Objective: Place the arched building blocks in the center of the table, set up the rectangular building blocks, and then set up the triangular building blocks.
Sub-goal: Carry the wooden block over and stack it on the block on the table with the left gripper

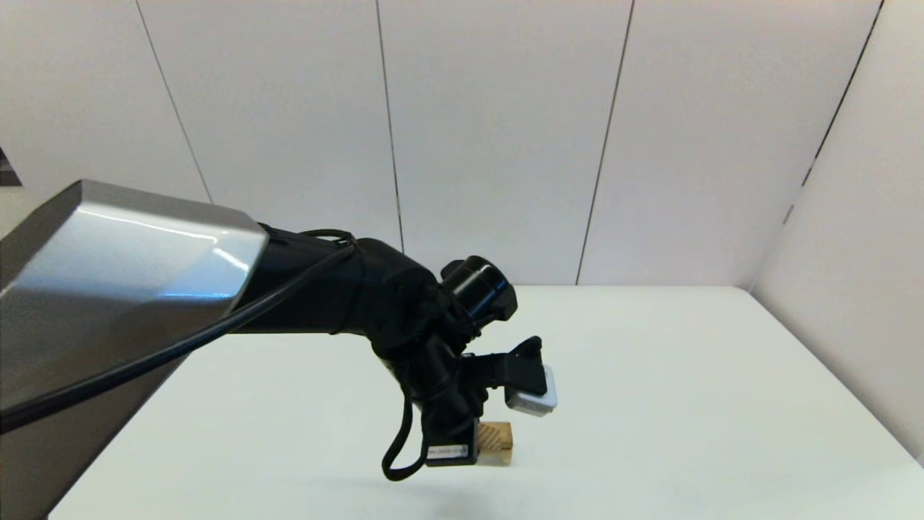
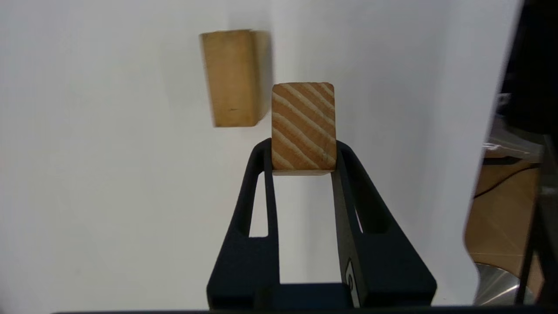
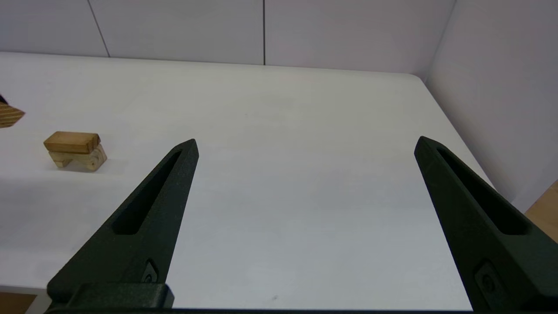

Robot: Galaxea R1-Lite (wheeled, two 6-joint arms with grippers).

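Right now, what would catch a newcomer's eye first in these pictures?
The left end effector, reaching over the table's middle, is shut on the triangular block with striped grain. Beside it, the rectangular block already lies on the arched block. The right end effector hangs open, apart.

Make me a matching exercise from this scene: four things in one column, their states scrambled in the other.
1. triangular block
2. rectangular block
3. arched block
4. right gripper

a. on the table, under another block
b. open, empty
c. clamped in the left gripper
d. lying atop another block

Pairs: 1-c, 2-d, 3-a, 4-b.
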